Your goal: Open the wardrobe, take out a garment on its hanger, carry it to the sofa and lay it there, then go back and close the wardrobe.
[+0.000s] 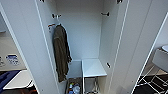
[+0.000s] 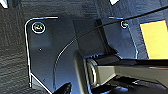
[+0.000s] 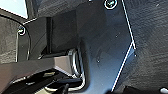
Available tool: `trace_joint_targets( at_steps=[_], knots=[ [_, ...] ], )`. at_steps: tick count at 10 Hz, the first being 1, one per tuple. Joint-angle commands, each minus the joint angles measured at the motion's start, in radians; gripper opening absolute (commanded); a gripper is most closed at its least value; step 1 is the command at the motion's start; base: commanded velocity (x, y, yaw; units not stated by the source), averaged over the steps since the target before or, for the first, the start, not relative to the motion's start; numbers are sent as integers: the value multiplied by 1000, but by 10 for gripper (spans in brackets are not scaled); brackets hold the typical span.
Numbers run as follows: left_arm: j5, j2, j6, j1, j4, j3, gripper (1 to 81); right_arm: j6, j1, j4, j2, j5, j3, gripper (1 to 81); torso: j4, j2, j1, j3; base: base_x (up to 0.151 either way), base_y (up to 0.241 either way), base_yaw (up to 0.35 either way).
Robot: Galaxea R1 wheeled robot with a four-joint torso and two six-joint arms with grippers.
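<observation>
We are facing the wardrobe (image 1: pixel 90 37) with both doors standing open, the dark olive-green jacket (image 1: pixel 61 52) hanging inside; closing looks left; we cannot tell either pincer's state

Soft blur throughout; bright, even, shadowless indoor light.

A pale wall (image 1: pixel 7 50) is seen at far left, with a white tabletop (image 1: pixel 18 80) below it and a blue surface (image 1: pixel 6 77) beside that. Dark floor with white lines (image 1: pixel 152 83) is visible at lower right. Dark woven carpet (image 2: pixel 12 50) is shown in the left wrist view. Lighting is even, indoor.
</observation>
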Motion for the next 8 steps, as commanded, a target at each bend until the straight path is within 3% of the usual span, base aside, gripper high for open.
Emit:
trace_joint_targets(
  at_steps=[1, 6, 8],
  knots=[
    [25, -33, -2, -43, -53, 5, 811, -1, 39, -3, 0, -52, 2, 811, 0, 0, 1, 0, 0, 0, 0],
    [24, -33, 2, -29, -57, 2, 811, -1, 39, -5, 0, -52, 0, 811, 0, 0, 1, 0, 0, 0, 0],
    [24, -33, 2, -29, -55, 2, 811, -1, 36, -5, 0, -52, 2, 811, 0, 0, 1, 0, 69, 0, 0]
  ],
)
